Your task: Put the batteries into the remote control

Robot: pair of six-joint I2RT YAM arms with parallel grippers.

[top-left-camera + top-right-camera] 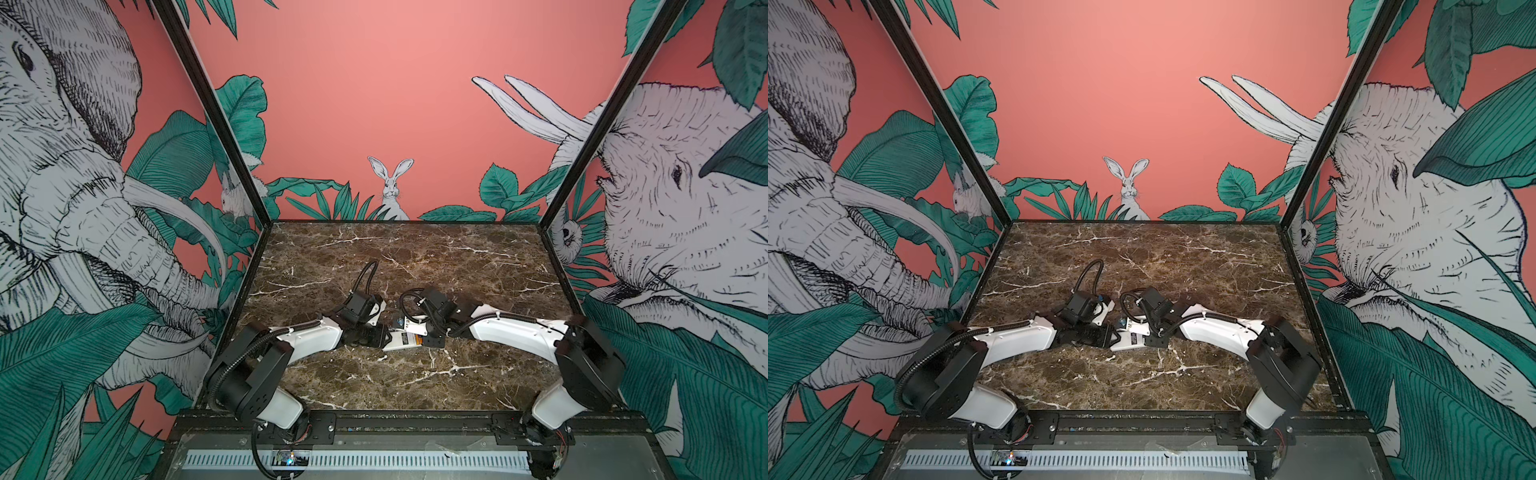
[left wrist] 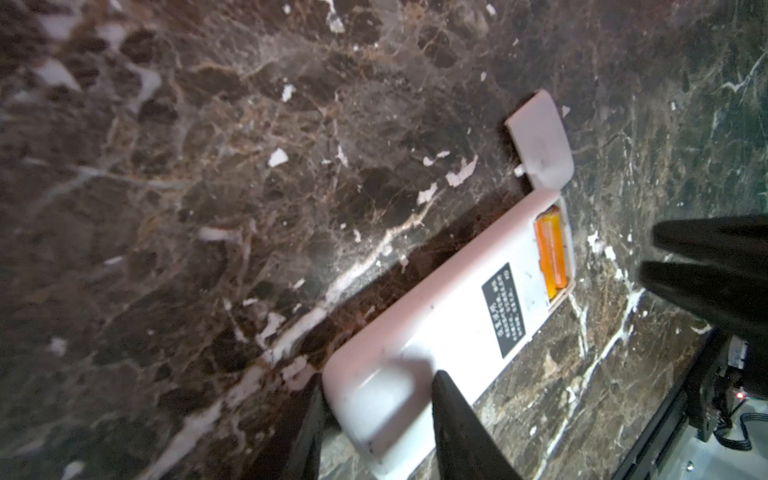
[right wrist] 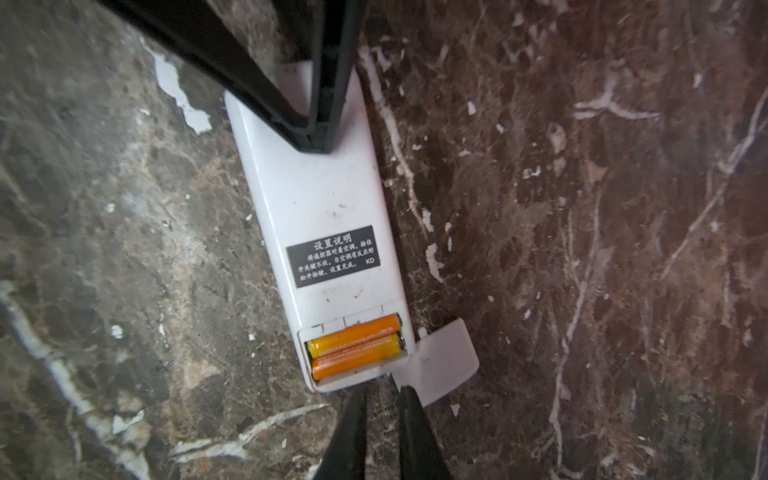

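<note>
Two batteries (image 3: 355, 347) lie snug inside the remote control (image 3: 320, 199); cover (image 3: 442, 361) at its corner.

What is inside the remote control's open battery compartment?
Two orange-yellow batteries lie side by side there, in the back of the remote control. Whatever sits under them, such as contacts, is covered. The white cover lies off beside it.

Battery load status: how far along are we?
Done: both batteries sit side by side in the remote control's open compartment. In hand: the left gripper clamps the remote's other end. The right gripper, jaws slightly apart and empty, hovers at the compartment end. Left: the battery cover lies off beside the remote, not yet fitted.
</note>
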